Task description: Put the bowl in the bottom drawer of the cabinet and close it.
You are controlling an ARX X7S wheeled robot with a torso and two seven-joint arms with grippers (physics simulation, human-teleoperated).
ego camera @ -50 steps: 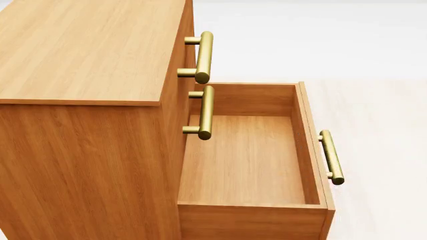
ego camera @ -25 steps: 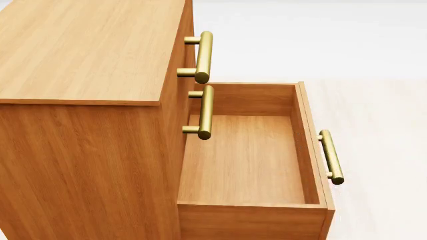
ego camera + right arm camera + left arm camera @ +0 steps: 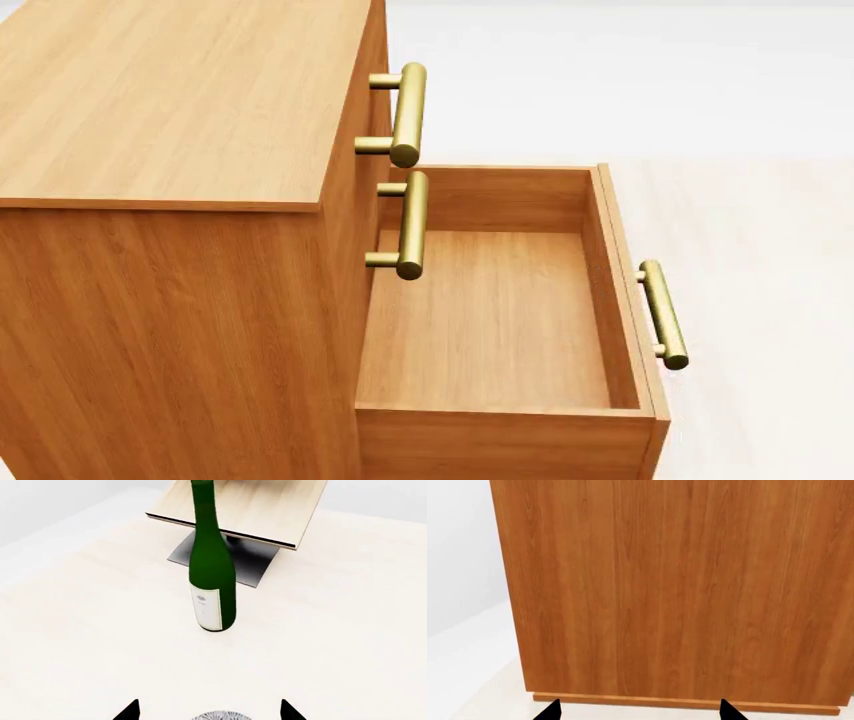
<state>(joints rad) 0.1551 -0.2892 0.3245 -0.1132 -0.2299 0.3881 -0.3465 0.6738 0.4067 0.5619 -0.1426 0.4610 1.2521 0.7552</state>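
Observation:
The cabinet [image 3: 160, 110] fills the left of the head view, orange-brown wood with brass bar handles. Its bottom drawer [image 3: 627, 300] is pulled out, and nothing lies inside. No gripper shows in the head view. My left gripper [image 3: 639, 714] is open, facing a flat wooden side of the cabinet [image 3: 674, 590] near its base. My right gripper [image 3: 209, 714] is open over the pale table. The rim of the patterned bowl [image 3: 221, 716] peeks in between its fingertips at the frame's edge. Whether the fingers touch the bowl cannot be told.
A tall green bottle [image 3: 212, 575] with a white label stands upright on the pale table beyond the bowl. Behind it a pale wood rack [image 3: 253, 510] rests on a dark base plate. Light floor lies beside the cabinet.

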